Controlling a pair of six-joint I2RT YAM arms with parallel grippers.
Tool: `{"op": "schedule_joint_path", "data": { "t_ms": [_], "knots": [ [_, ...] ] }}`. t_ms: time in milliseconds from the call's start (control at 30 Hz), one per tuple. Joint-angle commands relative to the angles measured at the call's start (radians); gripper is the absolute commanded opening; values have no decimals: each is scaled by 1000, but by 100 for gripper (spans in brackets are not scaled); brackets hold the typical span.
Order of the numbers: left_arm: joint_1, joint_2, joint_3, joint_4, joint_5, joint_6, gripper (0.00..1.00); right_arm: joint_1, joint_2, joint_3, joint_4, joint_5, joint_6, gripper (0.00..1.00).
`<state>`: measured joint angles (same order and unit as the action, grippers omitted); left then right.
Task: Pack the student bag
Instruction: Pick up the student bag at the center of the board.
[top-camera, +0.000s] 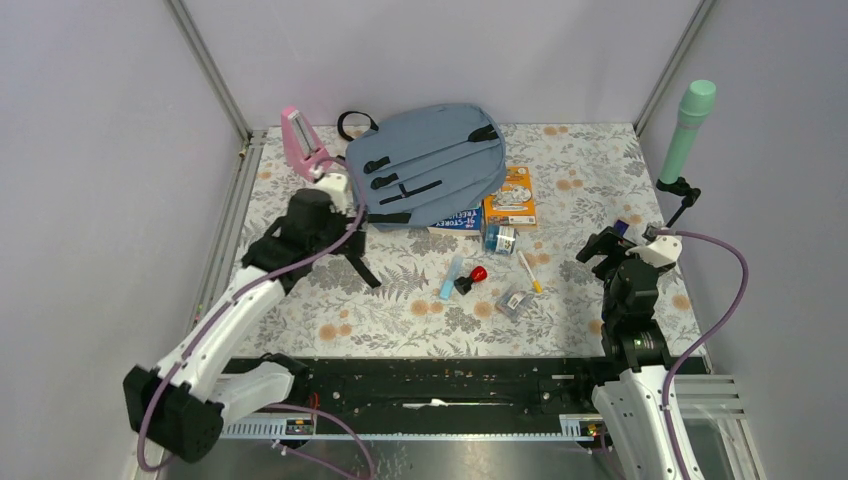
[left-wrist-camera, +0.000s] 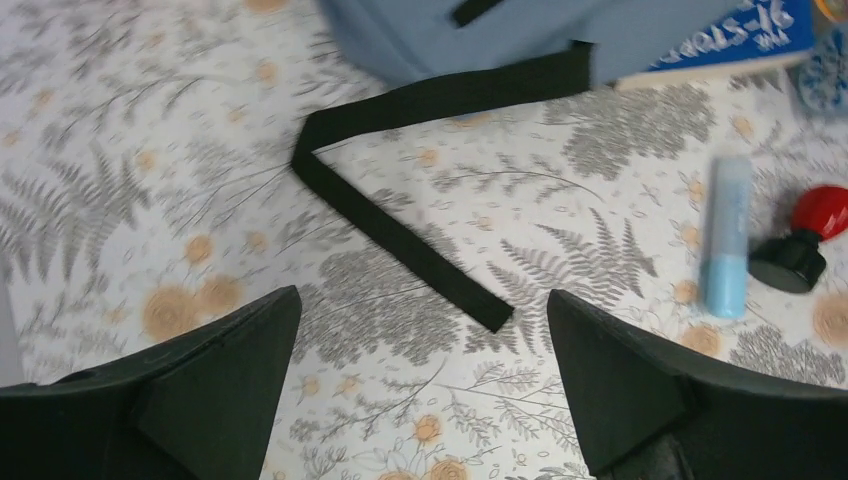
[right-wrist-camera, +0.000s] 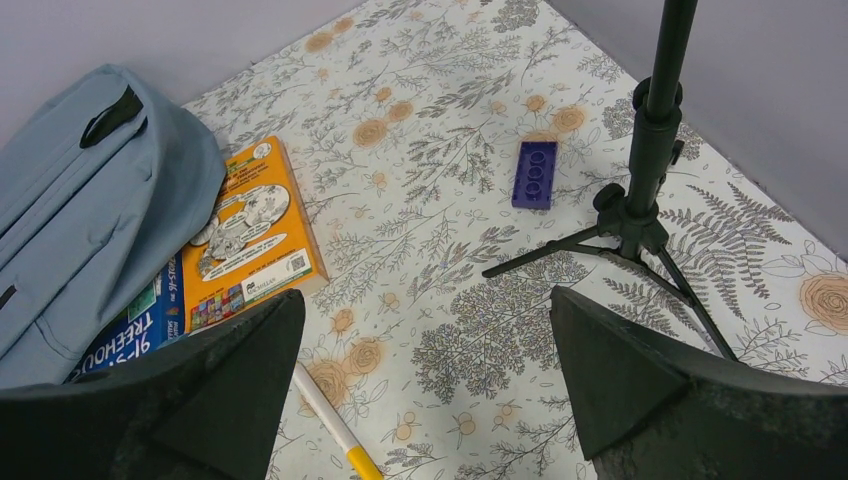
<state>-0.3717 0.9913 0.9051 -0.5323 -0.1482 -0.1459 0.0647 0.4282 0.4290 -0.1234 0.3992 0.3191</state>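
Student bag (top-camera: 430, 160): soft grey-blue fabric backpack, rounded, slumped flat at upper centre of the overhead view on a matte tablecloth (top-camera: 600, 170) printed with ferns and flowers. Crossed by black webbing and buckles, with one flat woven strap (left-wrist-camera: 400, 235) trailing from its lower edge, bent at an elbow. Lapped over a glossy blue book (right-wrist-camera: 130, 325) beside an orange paperback (right-wrist-camera: 250, 235). Left gripper (left-wrist-camera: 420, 300) spread wide over the strap's end, holding nothing. Right gripper (right-wrist-camera: 425, 300) equally wide, empty, at right of frame.

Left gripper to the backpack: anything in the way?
Nothing visible. The open left gripper faces the soft grey-blue fabric backpack; only the bag's own loose black strap lies on the table between them.
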Motion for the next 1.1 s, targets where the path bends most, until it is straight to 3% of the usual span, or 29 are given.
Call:
{"op": "schedule_joint_path", "data": {
  "t_ms": [0,133,267,500,733,933,1067],
  "knots": [
    [-142,146,148,1,-24,88,99,0,-3,40,14,-9,8,100],
    [-288,314,265,-38,-77,176,99,0,7,45,14,-19,7,100],
    [-361,481,363,-40,-166,245,99,0,6,45,14,-30,6,100],
    [-366,725,511,-26,-247,266,99,0,-15,39,14,-34,5,100],
    [-363,780,437,131,-210,375,99,0,-9,38,13,-42,10,100],
    [-358,820,379,212,-315,419,99,0,-25,36,10,-38,13,100],
    [-331,891,423,200,-366,407,99,0,-28,37,1,-47,16,100]
  ]
}}
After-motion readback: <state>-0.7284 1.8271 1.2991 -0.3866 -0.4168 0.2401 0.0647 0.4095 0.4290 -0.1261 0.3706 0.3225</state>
